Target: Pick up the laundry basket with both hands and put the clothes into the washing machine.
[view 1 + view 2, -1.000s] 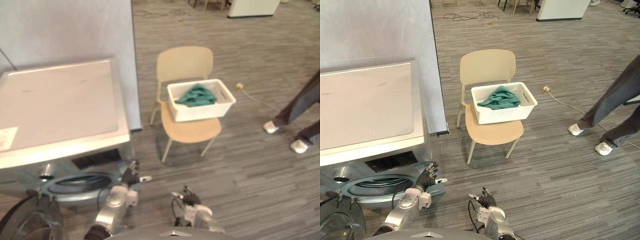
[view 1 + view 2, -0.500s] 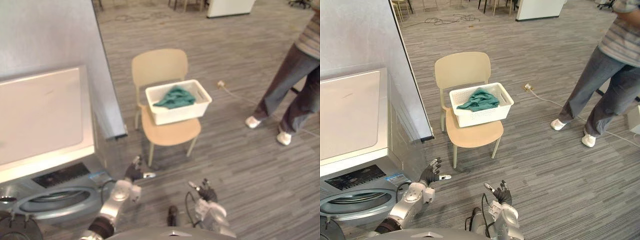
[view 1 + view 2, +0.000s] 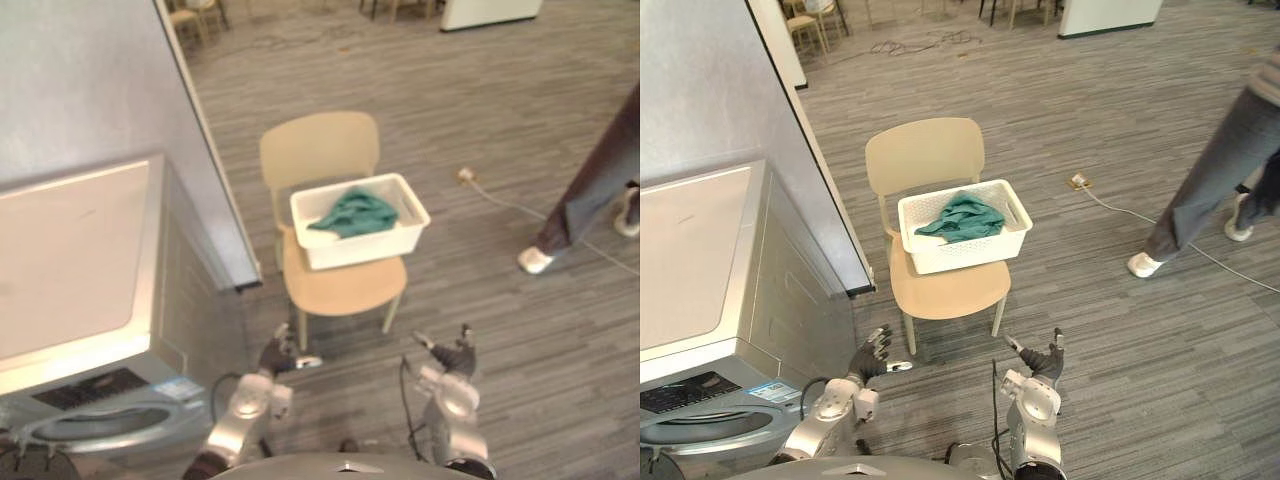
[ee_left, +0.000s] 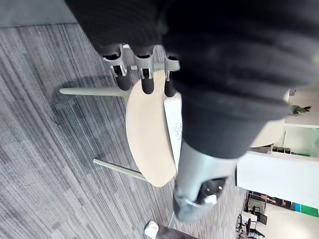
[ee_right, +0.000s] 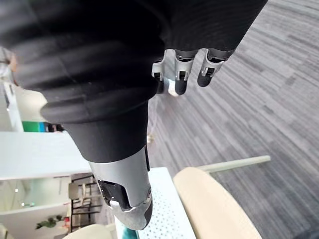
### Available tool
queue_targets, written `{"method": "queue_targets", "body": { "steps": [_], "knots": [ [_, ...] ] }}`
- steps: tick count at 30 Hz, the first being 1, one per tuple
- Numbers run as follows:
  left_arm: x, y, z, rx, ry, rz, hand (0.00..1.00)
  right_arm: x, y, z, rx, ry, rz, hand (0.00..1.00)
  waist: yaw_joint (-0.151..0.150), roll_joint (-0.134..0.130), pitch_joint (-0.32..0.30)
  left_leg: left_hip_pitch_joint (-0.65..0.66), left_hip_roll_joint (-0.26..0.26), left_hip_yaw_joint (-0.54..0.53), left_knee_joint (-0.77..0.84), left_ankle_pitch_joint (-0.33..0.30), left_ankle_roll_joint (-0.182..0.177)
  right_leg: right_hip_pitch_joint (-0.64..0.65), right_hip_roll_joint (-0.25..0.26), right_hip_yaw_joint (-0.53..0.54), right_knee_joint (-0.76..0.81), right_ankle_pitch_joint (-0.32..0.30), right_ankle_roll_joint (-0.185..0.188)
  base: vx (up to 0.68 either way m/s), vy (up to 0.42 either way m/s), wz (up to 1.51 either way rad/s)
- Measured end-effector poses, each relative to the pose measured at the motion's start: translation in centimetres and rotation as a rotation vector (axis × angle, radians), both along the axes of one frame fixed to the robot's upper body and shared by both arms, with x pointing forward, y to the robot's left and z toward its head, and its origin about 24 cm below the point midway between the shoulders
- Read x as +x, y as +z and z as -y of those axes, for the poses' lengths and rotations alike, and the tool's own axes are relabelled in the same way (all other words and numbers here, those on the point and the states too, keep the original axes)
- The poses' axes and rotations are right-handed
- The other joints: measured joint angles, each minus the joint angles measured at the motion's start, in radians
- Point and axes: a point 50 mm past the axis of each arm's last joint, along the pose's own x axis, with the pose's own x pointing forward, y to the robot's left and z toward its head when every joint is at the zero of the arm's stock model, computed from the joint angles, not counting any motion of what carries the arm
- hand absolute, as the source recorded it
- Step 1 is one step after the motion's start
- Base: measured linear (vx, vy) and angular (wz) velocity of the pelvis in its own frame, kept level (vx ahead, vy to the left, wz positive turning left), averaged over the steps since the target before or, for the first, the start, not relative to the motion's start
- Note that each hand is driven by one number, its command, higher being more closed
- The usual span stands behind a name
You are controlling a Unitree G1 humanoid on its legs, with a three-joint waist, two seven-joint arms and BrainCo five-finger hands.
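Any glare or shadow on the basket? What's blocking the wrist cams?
Left eye view: white washing machine top looks glary; white perforated laundry basket and green cloth evenly lit. Left wrist view: the dark cover of the left hand blocks most of the basket. Right wrist view: right hand does likewise.

person (image 3: 1208, 172) cut off above legs, washing machine (image 3: 695, 270) cropped — left edge

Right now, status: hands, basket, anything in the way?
Left hand, right hand open, empty, short of the chair. Basket with green cloth on its seat. Person off right, not blocking.
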Motion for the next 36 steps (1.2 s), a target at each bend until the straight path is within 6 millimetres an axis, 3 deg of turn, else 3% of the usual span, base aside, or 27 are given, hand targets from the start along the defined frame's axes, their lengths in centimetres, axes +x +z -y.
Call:
{"method": "queue_targets", "body": {
  "steps": [1, 2, 4, 6, 8, 10, 14, 16, 18, 19, 22, 29, 34, 36],
  "knots": [
    [0.3, 0.4, 0.8, -0.008, -0.027, 0.017, 0.00, 0.2, 0.3, 0.4, -0.011, -0.026, 0.009, 0.00, 0.001, 0.003, -0.002, 0.020, -0.025, 0.025, -0.090, 0.054, 0.004, 0.009, 0.003, -0.008, 0.000, -0.006, 0.010, 0.22, 0.057, 0.11],
    [0.5, 0.8, 1.7, -0.018, -0.055, 0.034, 0.00, 0.3, 0.6, 0.9, -0.040, -0.038, 0.009, 0.00, 0.004, 0.006, -0.005, 0.040, -0.042, 0.021, -0.152, 0.131, 0.035, 0.022, 0.009, -0.005, 0.000, -0.017, 0.027, 0.22, 0.068, 0.04],
    [0.6, 1.1, 2.3, -0.013, -0.091, 0.049, 0.00, 0.1, 0.8, 1.1, -0.069, -0.060, 0.009, 0.00, -0.002, -0.022, -0.015, 0.067, -0.086, 0.012, -0.195, 0.131, 0.037, 0.032, -0.024, -0.006, 0.017, -0.044, 0.055, 0.21, 0.078, 0.14],
    [0.9, 1.8, 3.6, 0.001, -0.170, 0.092, 0.00, -0.4, 1.1, 1.9, -0.085, -0.102, 0.017, 0.00, -0.008, -0.055, -0.010, 0.088, -0.134, -0.001, -0.202, 0.101, 0.044, 0.004, -0.087, -0.014, 0.147, -0.122, 0.089, 0.21, 0.099, 0.38],
    [0.7, 1.9, 4.0, 0.017, -0.204, 0.105, 0.00, -0.5, 1.1, 2.1, -0.085, -0.119, 0.016, 0.00, -0.012, -0.064, -0.009, 0.105, -0.155, -0.015, -0.205, 0.094, 0.052, -0.017, -0.122, -0.009, 0.241, -0.145, 0.101, 0.15, 0.077, 0.36],
    [0.6, 1.9, 4.3, 0.026, -0.225, 0.113, 0.00, -1.1, 0.7, 2.0, -0.075, -0.136, 0.000, 0.00, -0.031, -0.069, -0.012, 0.128, -0.174, -0.061, -0.222, 0.085, 0.065, -0.073, -0.157, 0.002, 0.382, -0.188, 0.085, 0.21, 0.041, 0.57],
    [1.1, 2.3, 4.4, 0.031, -0.231, 0.133, 0.00, -1.8, 0.8, 1.8, -0.066, -0.158, 0.006, 0.00, -0.038, -0.069, -0.011, 0.135, -0.178, -0.137, -0.232, 0.078, 0.053, -0.174, -0.176, 0.097, 0.395, -0.219, 0.086, 0.14, -0.088, 0.60],
    [1.1, 2.2, 4.5, 0.039, -0.236, 0.133, 0.00, -2.0, 1.2, 2.1, -0.077, -0.172, 0.024, 0.00, -0.048, -0.067, -0.010, 0.136, -0.159, -0.174, -0.193, 0.060, 0.026, -0.199, -0.196, 0.165, 0.336, -0.185, 0.094, 0.11, -0.171, 0.56],
    [1.2, 2.2, 4.3, 0.049, -0.222, 0.132, 0.00, -2.1, 1.9, 2.0, -0.093, -0.160, 0.053, 0.00, -0.043, -0.083, -0.012, 0.133, -0.137, -0.187, -0.126, 0.023, -0.014, -0.182, -0.213, 0.188, 0.207, -0.038, 0.076, 0.15, -0.319, 0.25],
    [1.2, 1.9, 4.0, 0.053, -0.205, 0.121, 0.00, -1.9, 2.4, 1.9, -0.106, -0.148, 0.071, 0.00, -0.040, -0.081, -0.016, 0.125, -0.099, -0.188, -0.062, -0.017, -0.045, -0.172, -0.204, 0.184, 0.194, 0.033, 0.159, 0.12, -0.356, -0.12],
    [1.0, 2.0, 4.0, 0.066, -0.216, 0.131, 0.00, -1.8, 2.8, 2.0, -0.121, -0.149, 0.085, 0.00, -0.021, -0.046, -0.042, 0.126, -0.046, -0.175, -0.086, -0.014, -0.077, -0.176, -0.149, 0.179, 0.159, 0.026, 0.138, 0.11, -0.238, -0.21],
    [0.7, 1.3, 2.6, 0.049, -0.124, 0.087, 0.00, -2.6, 2.3, 2.4, -0.151, -0.146, 0.014, 0.00, -0.021, -0.036, -0.046, 0.132, -0.030, -0.238, -0.145, 0.033, -0.112, -0.156, -0.130, 0.099, 0.178, -0.014, 0.116, 0.10, -0.122, 0.22],
    [-0.2, 0.4, 1.8, 0.037, -0.092, 0.037, 0.00, -2.9, 2.4, 2.9, -0.185, -0.166, 0.001, 0.00, -0.016, -0.050, -0.016, 0.105, -0.007, -0.320, -0.035, 0.032, -0.108, -0.052, -0.129, -0.009, 0.165, -0.057, 0.108, 0.02, -0.064, 0.66],
    [-0.6, 0.0, 1.1, 0.024, -0.049, 0.005, 0.00, -2.9, 2.4, 3.1, -0.188, -0.172, 0.002, 0.00, 0.003, -0.055, 0.001, 0.050, 0.018, -0.337, 0.098, 0.028, -0.075, -0.029, -0.114, -0.023, 0.168, -0.081, 0.102, -0.05, -0.058, 0.41]
  ]
}}
